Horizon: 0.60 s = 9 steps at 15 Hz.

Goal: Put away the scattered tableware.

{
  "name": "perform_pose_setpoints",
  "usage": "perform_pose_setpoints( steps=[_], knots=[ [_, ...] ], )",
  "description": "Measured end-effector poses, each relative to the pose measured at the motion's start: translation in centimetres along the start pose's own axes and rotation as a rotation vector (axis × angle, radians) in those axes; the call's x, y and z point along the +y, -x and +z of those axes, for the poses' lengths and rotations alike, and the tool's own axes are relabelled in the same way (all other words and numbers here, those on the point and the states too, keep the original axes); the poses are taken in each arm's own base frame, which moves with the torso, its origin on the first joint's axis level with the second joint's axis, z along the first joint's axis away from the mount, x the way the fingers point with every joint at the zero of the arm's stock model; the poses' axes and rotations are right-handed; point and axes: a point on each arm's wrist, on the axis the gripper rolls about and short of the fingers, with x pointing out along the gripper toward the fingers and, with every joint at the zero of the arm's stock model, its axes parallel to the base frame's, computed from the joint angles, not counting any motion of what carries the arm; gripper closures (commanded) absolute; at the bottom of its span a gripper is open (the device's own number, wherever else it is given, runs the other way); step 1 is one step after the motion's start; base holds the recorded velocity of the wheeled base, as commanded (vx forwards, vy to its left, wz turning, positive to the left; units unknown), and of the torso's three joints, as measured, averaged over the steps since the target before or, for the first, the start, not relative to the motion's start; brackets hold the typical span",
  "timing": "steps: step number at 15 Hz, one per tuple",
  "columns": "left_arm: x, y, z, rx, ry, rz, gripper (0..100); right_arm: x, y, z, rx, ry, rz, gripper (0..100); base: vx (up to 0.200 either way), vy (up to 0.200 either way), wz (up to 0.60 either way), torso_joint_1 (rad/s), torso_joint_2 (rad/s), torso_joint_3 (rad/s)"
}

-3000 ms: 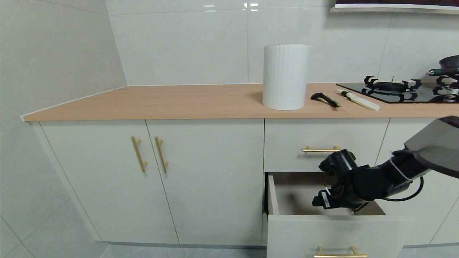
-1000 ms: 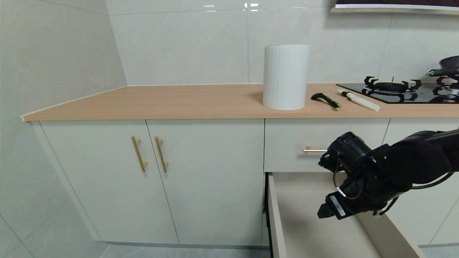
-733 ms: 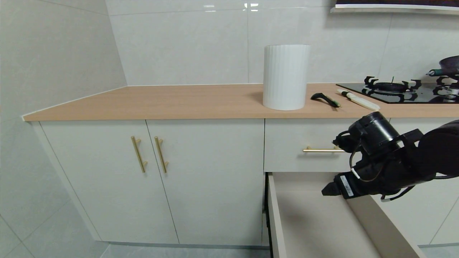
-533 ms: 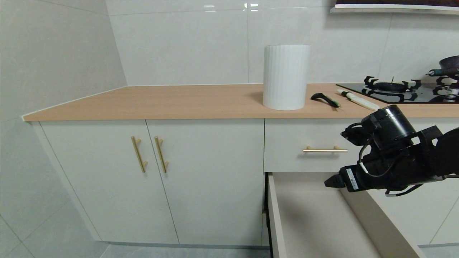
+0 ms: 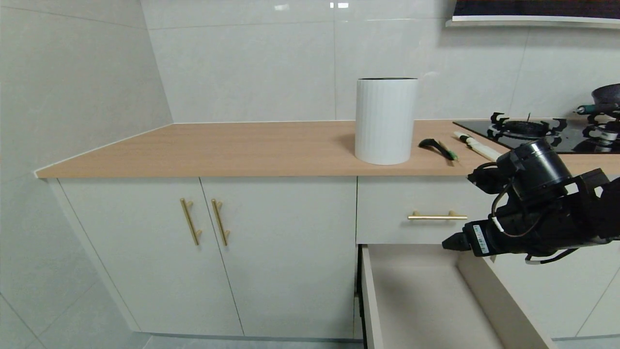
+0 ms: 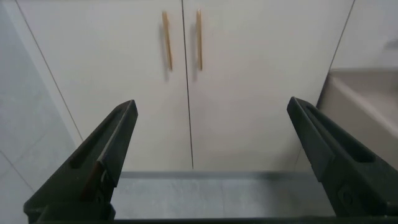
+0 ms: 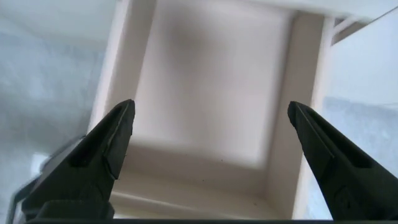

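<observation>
Fingers (image 7: 106, 149) of the right gripper (image 7: 210, 109) are hanging released over the open beige rectangular drawer (image 7: 211, 74); the left gripper (image 6: 211, 109) is gaping empty nearby.

Wide-spread tool (image 7: 210, 106) above pulled-out beige drawer (image 7: 208, 68)

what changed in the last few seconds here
The lower drawer came much farther out while the right gripper was down inside it behind its front. The gripper then rose up and toward the robot's right, and now hangs over the open drawer with its fingers apart and empty. The white canister, peeler and knife stayed on the counter; only the camera shifted slightly.
</observation>
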Motion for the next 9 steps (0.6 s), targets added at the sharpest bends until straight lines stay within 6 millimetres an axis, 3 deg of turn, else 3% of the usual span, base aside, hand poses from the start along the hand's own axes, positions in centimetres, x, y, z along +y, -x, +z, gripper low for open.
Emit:
perform_pose_setpoints(
  steps=[9],
  knots=[
    [0.0,0.0,0.0,0.0,0.0,0.0,0,0.01,-0.2,0.17,-0.01,-0.003,-0.002,0,0.0,0.0,0.0,0.18,-0.45,-0.274]
  ],
)
